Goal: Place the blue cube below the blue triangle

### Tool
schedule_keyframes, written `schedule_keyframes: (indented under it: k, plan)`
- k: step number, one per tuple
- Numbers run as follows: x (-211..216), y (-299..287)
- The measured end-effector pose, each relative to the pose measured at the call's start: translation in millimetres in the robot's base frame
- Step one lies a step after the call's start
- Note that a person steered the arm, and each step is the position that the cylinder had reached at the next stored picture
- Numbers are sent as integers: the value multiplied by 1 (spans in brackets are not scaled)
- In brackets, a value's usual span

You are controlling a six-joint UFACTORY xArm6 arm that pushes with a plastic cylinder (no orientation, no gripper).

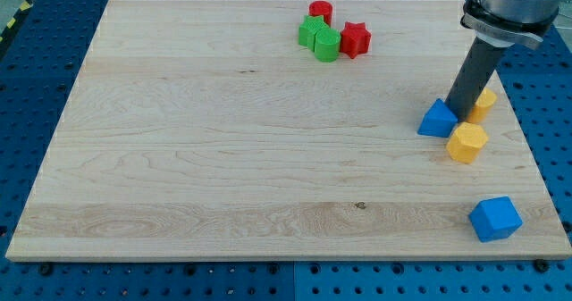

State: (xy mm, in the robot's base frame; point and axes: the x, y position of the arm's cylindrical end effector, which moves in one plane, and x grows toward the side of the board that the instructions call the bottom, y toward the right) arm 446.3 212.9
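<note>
Camera view has the blue cube point(495, 219) sitting near the surface's point(223, 158) lower right corner, well apart from everything else and close to the bottom and right edges. The blue triangle point(437, 120) lies up and to the view's left of it, with a yellow hexagonal block point(467, 143) just beside the triangle's lower right and a second yellow block point(484, 102) half hidden behind the rod. My tip point(462, 116) stands between the triangle and that hidden yellow block, touching or nearly touching the triangle's right side. The end effector is a plain rod, so it has no jaws to open or hold anything.

Risks, as I judge them: pulling away carelessly could nudge the triangle and shift the target spot. Pushing the cube leftward from a poor angle could send it off the near edge. The yellow hexagon sits close to the goal area and could be knocked into the triangle. The red and green cluster point(329, 36) at the view's top is out of harm's way.
</note>
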Motion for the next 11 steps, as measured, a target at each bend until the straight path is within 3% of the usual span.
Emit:
schedule_keyframes:
  k: [2,5,6,7,9,10,11]
  plan:
    - [-49,-12]
    - [-44,61]
    - [-6,46]
    - [3,18]
    - [13,68]
    - [51,91]
    - [117,89]
